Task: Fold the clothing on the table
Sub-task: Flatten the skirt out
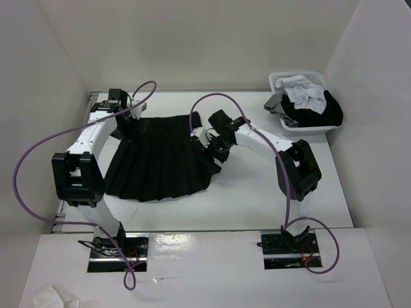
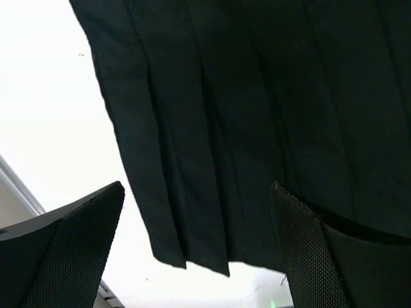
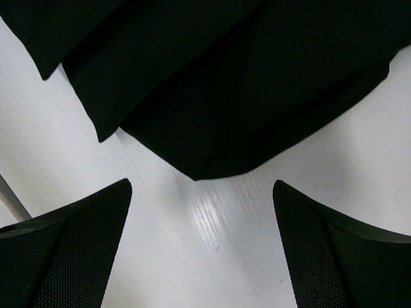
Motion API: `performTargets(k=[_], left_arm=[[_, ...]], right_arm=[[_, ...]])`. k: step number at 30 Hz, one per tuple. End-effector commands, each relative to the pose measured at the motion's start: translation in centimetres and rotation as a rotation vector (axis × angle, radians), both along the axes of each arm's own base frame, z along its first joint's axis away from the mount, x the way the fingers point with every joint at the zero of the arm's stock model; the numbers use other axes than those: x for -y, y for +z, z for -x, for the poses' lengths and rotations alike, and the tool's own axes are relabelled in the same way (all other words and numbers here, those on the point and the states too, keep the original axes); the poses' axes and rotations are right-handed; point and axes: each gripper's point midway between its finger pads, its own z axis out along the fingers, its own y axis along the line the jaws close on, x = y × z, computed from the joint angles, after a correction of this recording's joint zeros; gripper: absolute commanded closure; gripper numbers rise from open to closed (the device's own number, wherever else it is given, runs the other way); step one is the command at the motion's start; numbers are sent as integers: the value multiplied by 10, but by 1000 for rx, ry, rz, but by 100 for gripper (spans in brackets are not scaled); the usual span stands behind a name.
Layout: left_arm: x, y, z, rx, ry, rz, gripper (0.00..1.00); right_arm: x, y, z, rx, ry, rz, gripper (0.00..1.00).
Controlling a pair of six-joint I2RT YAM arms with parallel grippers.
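The clothing point(image 1: 160, 160), a black pleated skirt, lies spread flat on the white table point(image 1: 257, 199), waistband toward the back and flared hem toward the arms. My left gripper point(image 1: 125, 125) hovers open over the skirt's back left corner. In the left wrist view the pleated fabric point(image 2: 257, 115) runs between my left gripper point(image 2: 198, 187)'s spread fingers point(image 2: 70, 250) without being pinched. My right gripper point(image 1: 215, 144) is open at the skirt's right edge. In the right wrist view a skirt corner point(image 3: 225, 83) lies just beyond my right gripper point(image 3: 202, 186), with bare table point(image 3: 212, 244) between the fingers.
A small white basket point(image 1: 280, 80) with white, grey and black clothes stands at the back right. White walls close in the table on three sides. A crumpled white cloth point(image 1: 54, 296) lies at the near left, behind the arm bases.
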Motion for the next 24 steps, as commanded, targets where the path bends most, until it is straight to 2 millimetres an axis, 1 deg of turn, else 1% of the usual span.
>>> performTargets(k=[1,2,3,4,5,6,8,9,11,13,14,15,16,17,18,19,21,22,23,24], left_arm=[[1,-10,-12,17,47,-7,0],[1,-16,-13,3,47,-8,0],[-1,-18,-15,3,60,-13,0],[-1,-18,-17,12,60,-13,0],[-1,-26,-17,-11,60,-14,0],[-2,-26,-19,-2,64,-22,0],[-2,-35,-19,-26,72,-19,0],[-3,-41,-19,-41,84,-24,0],[-3,-42,-21,-43,84,-25,0],[-3,-39,-27,-31,84,-24,0],[-3,-43,-27,-42,93,-21,0],[-1,-43,-29,-33,88,-11,0],[-1,-40,-31,-24,88,-10,0],[-1,-44,-31,-33,88,-11,0],[-1,-44,-31,-33,88,-11,0],[-1,-44,-31,-33,88,-11,0],[-1,-44,-31,-33,88,-11,0],[-1,-44,-31,-33,88,-11,0],[-1,-40,-31,-24,88,-10,0],[-1,-43,-29,-33,88,-11,0]], right_arm=[[-17,9,0,-15,34,-46,6],[-18,4,2,-33,38,-47,6],[-20,8,-1,-25,38,-53,6],[-21,-2,1,-52,41,-48,7],[-22,-3,0,-54,41,-47,7],[-28,-4,1,-61,54,-54,8],[-30,-17,2,-97,48,-46,10],[-33,-19,1,-104,51,-51,12],[-34,-33,2,-142,44,-39,16],[-35,-41,1,-156,43,-29,19],[-35,-50,1,-176,32,-18,29],[-35,-52,-2,-175,29,-7,37],[-36,-50,-3,-184,28,0,47],[-37,-50,-5,-189,28,3,74],[-37,-46,-8,-183,10,10,89],[-39,-37,-13,-167,7,11,99],[-42,-9,-18,-130,17,-12,100],[-49,18,-28,-80,27,-45,100],[-48,40,-18,-98,44,-62,100],[-54,70,-25,-45,74,-107,100]])
